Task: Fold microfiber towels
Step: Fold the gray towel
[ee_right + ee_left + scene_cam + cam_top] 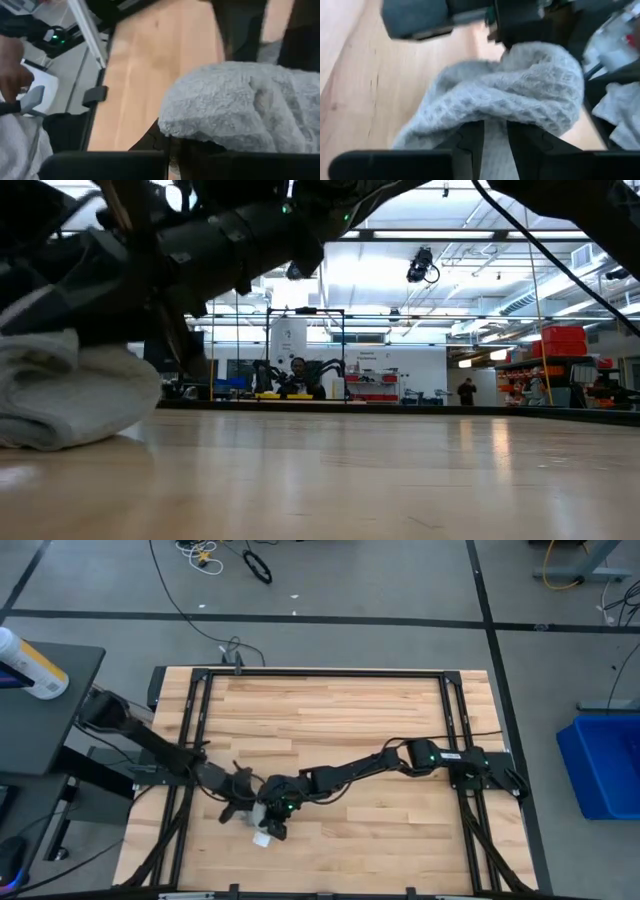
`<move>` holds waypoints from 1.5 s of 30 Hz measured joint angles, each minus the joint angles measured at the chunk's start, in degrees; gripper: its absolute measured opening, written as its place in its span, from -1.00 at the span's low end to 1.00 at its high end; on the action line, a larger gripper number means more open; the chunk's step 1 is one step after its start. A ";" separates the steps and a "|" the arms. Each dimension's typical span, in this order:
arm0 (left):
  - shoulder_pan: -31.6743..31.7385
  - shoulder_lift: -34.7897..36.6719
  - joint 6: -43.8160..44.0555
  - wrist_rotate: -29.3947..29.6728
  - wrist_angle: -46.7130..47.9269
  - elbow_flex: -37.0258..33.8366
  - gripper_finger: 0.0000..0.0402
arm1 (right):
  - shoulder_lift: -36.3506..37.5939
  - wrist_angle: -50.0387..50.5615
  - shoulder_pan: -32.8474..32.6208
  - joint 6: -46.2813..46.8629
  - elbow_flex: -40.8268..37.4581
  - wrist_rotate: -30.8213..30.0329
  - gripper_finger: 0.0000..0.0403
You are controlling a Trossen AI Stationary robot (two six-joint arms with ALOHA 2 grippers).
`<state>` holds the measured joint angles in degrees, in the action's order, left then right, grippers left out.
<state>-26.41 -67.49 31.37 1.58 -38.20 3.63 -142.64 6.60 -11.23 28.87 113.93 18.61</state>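
The light grey-blue microfiber towel [263,828] lies bunched into a small thick bundle near the table's front edge, left of centre. In the low view the towel [70,390] rests on the wood in rounded folds. My left gripper [243,804] reaches it from the left. My right gripper [279,812] reaches it from the right. Both meet over the bundle, and each is shut on cloth. The white tag shows in the high view. My left gripper pinches a fold of the towel [495,131] between its two fingers [470,145]. The cloth bulges out in a thick hump beyond the fingertips. The bundle's underside lies on the table. My right gripper is shut on the towel, and a bunched fold [235,107] drapes over the fingertips and hides the place of contact. Several layers are heaped there.
Black frame rails [195,740] run along the table's left and right sides. A person's hand [10,70] shows beyond the table's edge in the right wrist view. A blue bin [605,765] stands on the floor at right. Bare wood [340,710] lies behind the bundle.
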 joint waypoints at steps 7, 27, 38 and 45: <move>-3.70 13.92 -2.12 3.65 6.32 -0.62 -0.56 | 0.58 -0.14 -0.04 -0.71 0.00 -0.21 -0.95; -2.65 24.79 -2.90 10.52 24.55 -0.54 -0.67 | 2.86 0.94 1.49 -1.32 0.13 -0.85 -0.95; 0.73 17.40 -8.02 9.14 22.62 -0.76 -0.78 | 3.31 9.56 2.47 -3.52 0.11 -4.51 -0.95; -0.36 17.37 -3.26 6.69 23.82 -3.16 -0.78 | 5.00 13.63 2.39 -6.93 0.09 -6.73 -0.95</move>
<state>-26.77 -50.12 28.12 8.27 -14.38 0.47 -137.64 20.23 -8.84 21.95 114.02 11.88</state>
